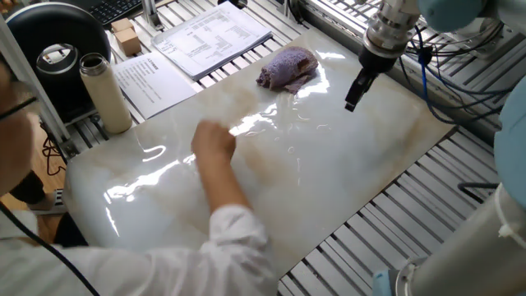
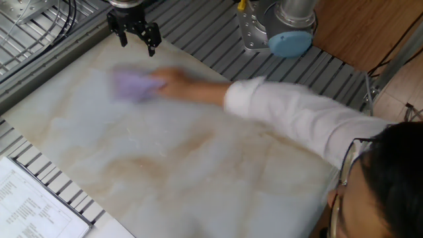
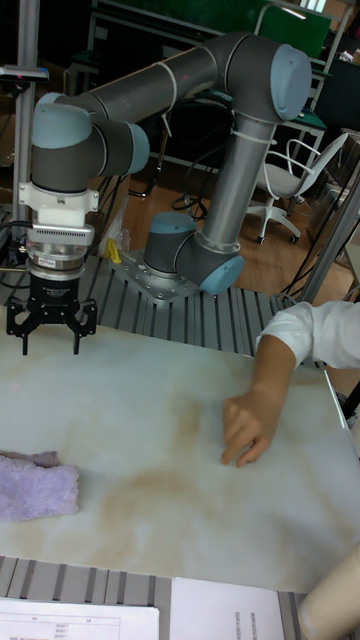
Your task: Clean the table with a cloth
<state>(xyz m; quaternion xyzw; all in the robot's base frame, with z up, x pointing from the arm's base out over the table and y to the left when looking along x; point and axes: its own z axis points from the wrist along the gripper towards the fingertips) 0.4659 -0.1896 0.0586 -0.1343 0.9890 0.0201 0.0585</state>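
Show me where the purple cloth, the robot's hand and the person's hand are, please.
cloth point(image 1: 287, 69): one fixed view, middle of the crumpled rag.
robot's hand point(image 3: 51, 343): tall fixed view, midway between its two fingertips, above the table.
person's hand point(image 3: 245, 426): tall fixed view, back of the hand on the marble.

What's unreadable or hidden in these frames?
- Cloth: smeared by motion blur in the other fixed view, so whether the person's hand touches it there cannot be told.
- Cloth: cut off by the left edge in the tall fixed view.
- Robot hand: seen side-on in one fixed view, finger spread not visible there.
- Printed paper sheets: text too small to read.
- Person's face: cropped by frame edges.
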